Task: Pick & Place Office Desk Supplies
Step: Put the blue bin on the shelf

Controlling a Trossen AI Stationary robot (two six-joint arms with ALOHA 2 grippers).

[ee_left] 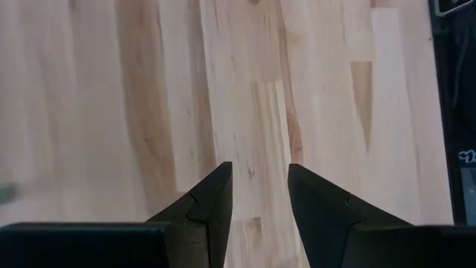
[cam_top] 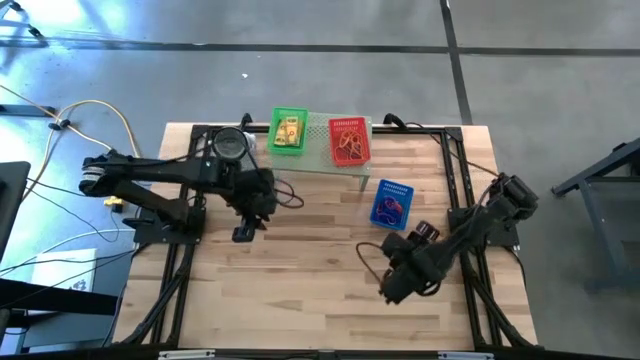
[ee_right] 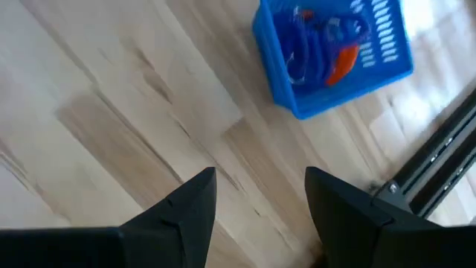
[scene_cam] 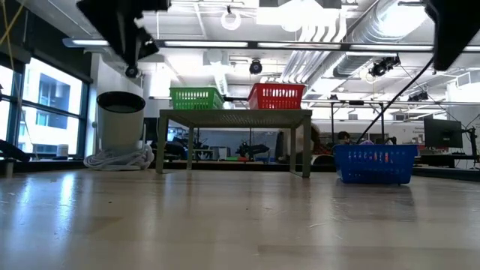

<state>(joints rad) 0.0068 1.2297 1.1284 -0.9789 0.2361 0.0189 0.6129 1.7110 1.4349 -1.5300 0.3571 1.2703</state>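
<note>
The office desk supplies lie in three small baskets. A green basket [cam_top: 289, 131] holds yellow packets, and a red basket [cam_top: 349, 141] holds red and orange loops. Both stand on the pale-green perforated shelf [cam_top: 325, 157] at the table's far edge. A blue basket [ee_right: 332, 53] with blue loops and an orange piece sits on the wood, right of the middle. My left gripper [ee_left: 259, 195] hangs open over bare wood near the shelf's left end [cam_top: 243, 232]. My right gripper [ee_right: 260, 197] is open above the table, on the near side of the blue basket [cam_top: 392, 203].
Black frame rails [cam_top: 455, 180] run along the table's sides and far edge. A black cable [cam_top: 292, 196] lies by the left arm. Bare wood [cam_top: 300, 290] fills the middle and near part of the table. The shelf [scene_cam: 235, 116] stands on thin legs.
</note>
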